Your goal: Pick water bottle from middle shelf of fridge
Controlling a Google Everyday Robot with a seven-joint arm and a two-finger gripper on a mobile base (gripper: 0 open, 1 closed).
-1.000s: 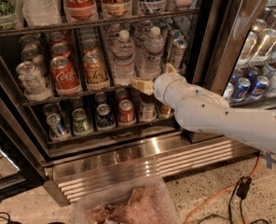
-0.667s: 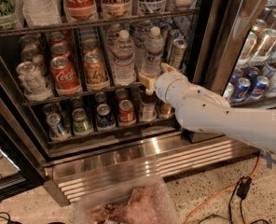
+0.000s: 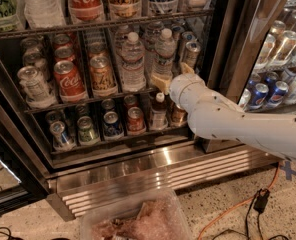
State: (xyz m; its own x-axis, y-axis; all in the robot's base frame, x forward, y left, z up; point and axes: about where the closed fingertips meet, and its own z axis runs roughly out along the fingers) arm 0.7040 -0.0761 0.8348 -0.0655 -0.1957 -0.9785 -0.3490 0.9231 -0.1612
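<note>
Two clear ribbed water bottles with white caps stand on the middle shelf (image 3: 88, 100) of the fridge (image 3: 153, 166), one at the left (image 3: 133, 61) and one at the right (image 3: 164, 54). My gripper (image 3: 173, 75), on a white arm coming in from the right, is at the shelf's front rail by the base of the right bottle. Its tan fingers (image 3: 159, 82) are spread, one at the bottle's lower left and one to its right. It is open and holds nothing. The arm hides the shelf's right end.
Coke cans (image 3: 68, 79) and other cans fill the shelf's left part. The lower shelf holds cans and a small white-capped bottle (image 3: 159, 109). A dark door post (image 3: 228, 34) stands right of the gripper. A clear plastic bin (image 3: 138, 219) and an orange cable (image 3: 238, 209) lie on the floor.
My gripper has moved a little to the right and deeper in, from between the two bottles to the base of the right one. The bottles have not moved.
</note>
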